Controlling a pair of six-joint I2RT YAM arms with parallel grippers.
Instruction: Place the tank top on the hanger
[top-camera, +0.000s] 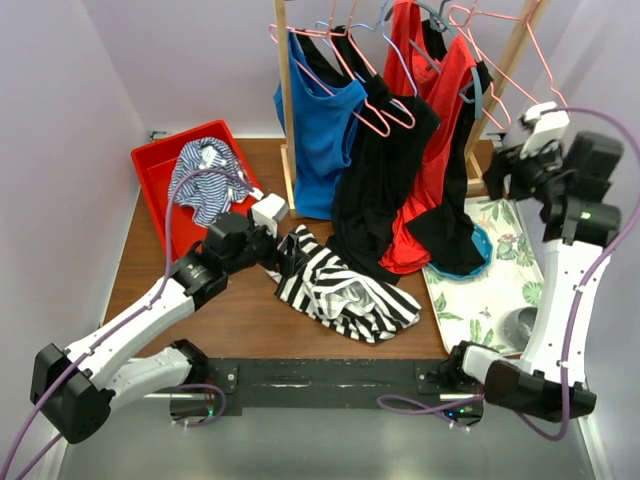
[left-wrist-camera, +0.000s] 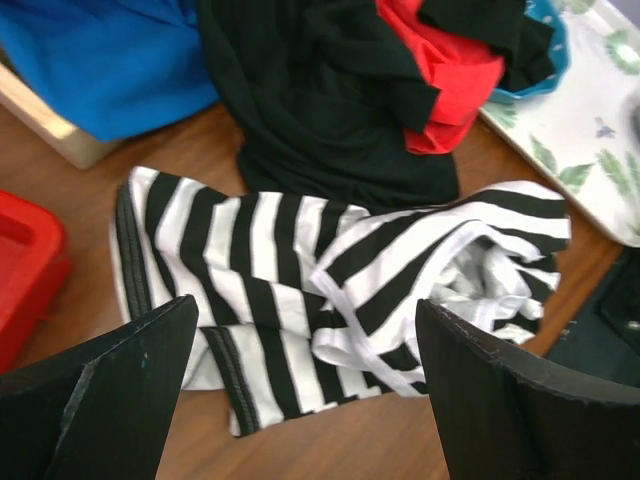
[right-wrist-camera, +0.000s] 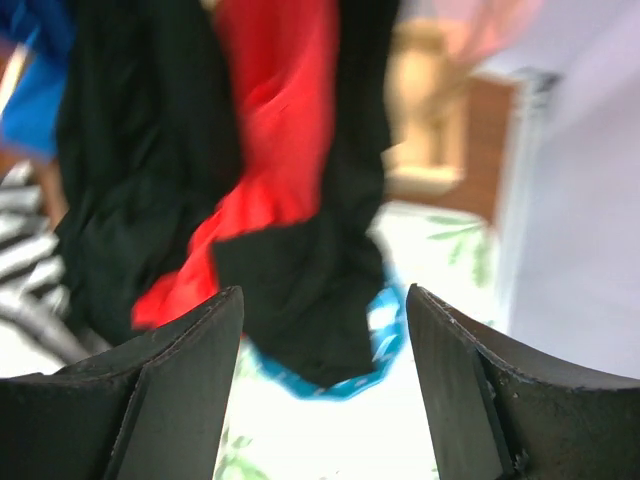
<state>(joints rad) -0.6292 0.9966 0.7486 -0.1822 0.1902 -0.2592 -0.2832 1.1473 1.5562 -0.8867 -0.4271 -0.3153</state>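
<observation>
The tank top (top-camera: 340, 285), with bold black and white stripes, lies crumpled on the brown table in front of the rack. My left gripper (top-camera: 283, 252) hovers at its left end, and in the left wrist view it (left-wrist-camera: 305, 320) is open just above the striped fabric (left-wrist-camera: 300, 260), holding nothing. An empty thin pink wire hanger (top-camera: 505, 68) hangs at the rack's right end. My right gripper (top-camera: 503, 168) is raised beside the rack's right post, below that hanger. In the right wrist view it (right-wrist-camera: 322, 300) is open and empty, facing the hanging black and red tops.
A wooden rack (top-camera: 287, 100) carries a blue top (top-camera: 325, 130), a black top (top-camera: 375, 190) and a red top (top-camera: 430, 130). A red bin (top-camera: 150, 170) at back left holds a thin-striped garment (top-camera: 205, 180). A floral tray (top-camera: 490, 290) lies at the right.
</observation>
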